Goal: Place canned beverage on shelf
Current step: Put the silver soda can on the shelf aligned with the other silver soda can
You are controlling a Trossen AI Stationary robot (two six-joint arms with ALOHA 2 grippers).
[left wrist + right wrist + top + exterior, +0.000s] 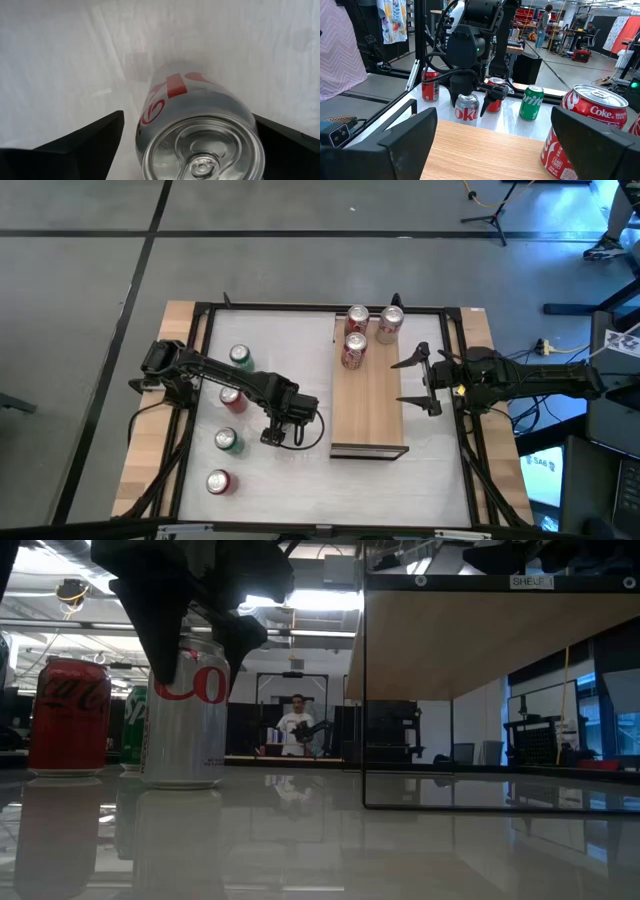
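Note:
A silver can (200, 145) with red lettering stands upright on its base on the white tabletop, left of the shelf (368, 395). My left gripper (187, 117) points down over it, open. Its fingers (492, 97) stand on either side of the can's top (190, 650), and a gap shows in the wrist view. The shelf is a light-wood board raised on a dark frame (450, 640). Three cans (357, 330) stand at its far end. My right gripper (420, 380) waits level at the shelf's right edge, open and holding nothing.
On the tabletop left of the shelf stand two green cans (240, 358) (228, 440) and two red cans (232, 398) (218, 482). A dark frame (200, 315) borders the table. The shelf's near half (368, 420) is bare wood.

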